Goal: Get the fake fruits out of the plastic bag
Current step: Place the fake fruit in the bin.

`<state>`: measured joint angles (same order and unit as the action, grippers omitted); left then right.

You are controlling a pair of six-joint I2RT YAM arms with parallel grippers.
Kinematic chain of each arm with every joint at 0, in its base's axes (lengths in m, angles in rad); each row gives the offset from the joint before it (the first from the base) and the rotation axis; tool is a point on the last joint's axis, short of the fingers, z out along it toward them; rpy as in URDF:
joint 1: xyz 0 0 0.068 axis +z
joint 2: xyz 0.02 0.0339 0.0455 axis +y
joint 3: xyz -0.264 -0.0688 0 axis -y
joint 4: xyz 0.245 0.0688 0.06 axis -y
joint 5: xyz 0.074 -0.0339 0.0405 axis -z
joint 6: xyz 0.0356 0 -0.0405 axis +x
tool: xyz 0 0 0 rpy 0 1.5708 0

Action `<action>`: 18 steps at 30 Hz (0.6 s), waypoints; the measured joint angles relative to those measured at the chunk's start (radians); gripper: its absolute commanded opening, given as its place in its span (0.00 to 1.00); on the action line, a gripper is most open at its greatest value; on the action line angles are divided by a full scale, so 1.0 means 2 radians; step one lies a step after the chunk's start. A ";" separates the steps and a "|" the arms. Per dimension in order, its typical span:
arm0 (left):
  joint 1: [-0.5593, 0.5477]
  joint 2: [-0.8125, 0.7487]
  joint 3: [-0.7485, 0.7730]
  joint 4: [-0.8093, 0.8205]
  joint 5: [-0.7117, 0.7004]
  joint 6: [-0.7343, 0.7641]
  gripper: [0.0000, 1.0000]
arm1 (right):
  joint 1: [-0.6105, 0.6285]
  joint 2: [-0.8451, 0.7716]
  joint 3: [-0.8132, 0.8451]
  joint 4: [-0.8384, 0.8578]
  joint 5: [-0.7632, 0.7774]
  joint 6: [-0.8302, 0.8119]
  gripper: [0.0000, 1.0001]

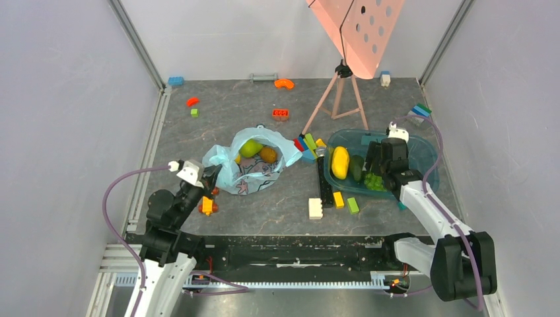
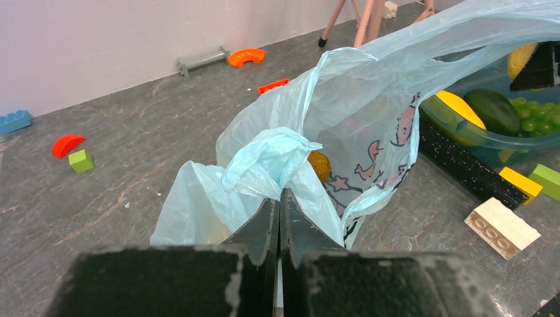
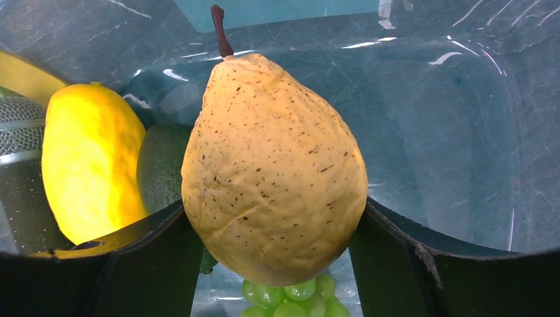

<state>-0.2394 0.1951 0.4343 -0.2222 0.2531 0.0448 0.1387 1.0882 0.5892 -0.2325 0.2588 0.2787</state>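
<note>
Pear [image 3: 274,165] between jaws of right tool [image 3: 272,224]

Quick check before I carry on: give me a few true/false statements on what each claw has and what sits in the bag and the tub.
1. The left claw is shut on a fold of the plastic bag. True.
2. The right claw is empty. False: it grips a speckled tan pear over the teal tub.
3. The plastic bag has nothing in it. False: a green fruit and an orange-brown fruit lie inside.
4. Green grapes lie in the teal tub. True.
</note>
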 measured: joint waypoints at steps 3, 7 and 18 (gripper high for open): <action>-0.002 -0.003 0.000 0.000 -0.007 0.000 0.02 | -0.005 0.003 -0.003 0.007 -0.002 -0.001 0.80; -0.002 -0.006 -0.001 0.000 -0.009 0.000 0.02 | -0.007 0.003 -0.006 0.008 -0.009 -0.004 0.86; -0.003 -0.013 -0.006 0.000 -0.008 0.000 0.02 | -0.009 -0.043 -0.006 0.009 -0.042 -0.032 0.85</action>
<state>-0.2447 0.1696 0.4225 -0.2222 0.2363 0.0452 0.1211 1.0031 0.5777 -0.2142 0.1757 0.2153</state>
